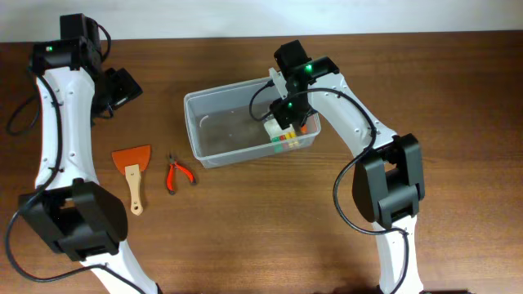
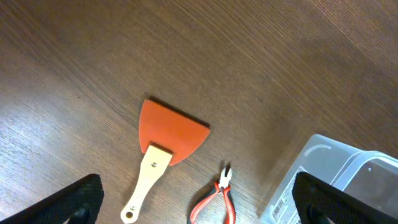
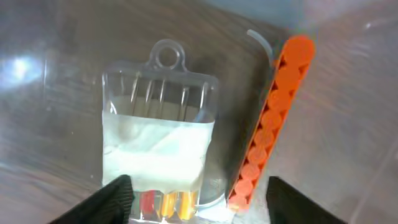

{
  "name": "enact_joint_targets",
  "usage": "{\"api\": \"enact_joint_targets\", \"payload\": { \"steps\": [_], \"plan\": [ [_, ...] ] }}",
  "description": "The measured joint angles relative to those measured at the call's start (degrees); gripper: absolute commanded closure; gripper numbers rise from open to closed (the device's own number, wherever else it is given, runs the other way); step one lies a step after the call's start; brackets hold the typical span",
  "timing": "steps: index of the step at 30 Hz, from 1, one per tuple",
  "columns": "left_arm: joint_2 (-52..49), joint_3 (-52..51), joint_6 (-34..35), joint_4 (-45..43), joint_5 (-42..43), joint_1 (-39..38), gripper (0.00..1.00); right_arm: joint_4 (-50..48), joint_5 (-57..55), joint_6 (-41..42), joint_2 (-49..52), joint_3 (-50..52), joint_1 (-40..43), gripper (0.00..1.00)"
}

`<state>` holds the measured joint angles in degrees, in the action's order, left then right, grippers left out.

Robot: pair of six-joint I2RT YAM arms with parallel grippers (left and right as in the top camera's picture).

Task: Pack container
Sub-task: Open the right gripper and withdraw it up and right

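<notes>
Right pincer [image 3: 199,199] spread, down inside the clear container [image 1: 198,139]; left pincer [image 2: 199,194] spread wide on nothing, container off to its side. Ahead of the left pincer, orange scraper [image 2: 171,134] and red pliers [image 2: 214,202] near each other. Directly under the right pincer, clear packet [image 3: 158,143], orange strip [image 3: 273,118] just beside it.

Overhead straight down, wrist views close, sharing container [image 1: 233,135]
</notes>
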<state>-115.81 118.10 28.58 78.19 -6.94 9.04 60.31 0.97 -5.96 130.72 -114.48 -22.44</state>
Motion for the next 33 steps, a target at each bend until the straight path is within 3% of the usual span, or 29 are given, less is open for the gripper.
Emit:
{"api": "enact_joint_targets", "payload": {
  "steps": [5,10,12,13,19,28,33],
  "plan": [
    [0.0,0.0,0.0,0.0,0.0,0.0,0.01,4.2,0.0,0.0,0.0,-3.4,0.0,0.27],
    [0.0,0.0,0.0,0.0,0.0,0.0,0.01,14.9,-2.7,1.6,-0.7,-24.7,0.3,0.23],
    [0.0,0.0,0.0,0.0,0.0,0.0,0.01,18.5,-4.4,3.2,-1.6,-32.8,1.4,0.09],
    [0.0,0.0,0.0,0.0,0.0,0.0,0.01,20.5,-4.9,4.0,-2.0,-36.4,2.5,0.01],
    [0.0,0.0,0.0,0.0,0.0,0.0,0.01,30.0,-6.8,6.2,-3.1,-54.0,17.7,0.01],
    [0.0,0.0,0.0,0.0,0.0,0.0,0.01,35.1,-7.6,6.8,-3.2,-58.7,34.5,0.01],
    [0.0,0.0,0.0,0.0,0.0,0.0,0.01,36.5,-7.6,6.9,-3.2,-58.7,38.9,0.01]
  ]
}}
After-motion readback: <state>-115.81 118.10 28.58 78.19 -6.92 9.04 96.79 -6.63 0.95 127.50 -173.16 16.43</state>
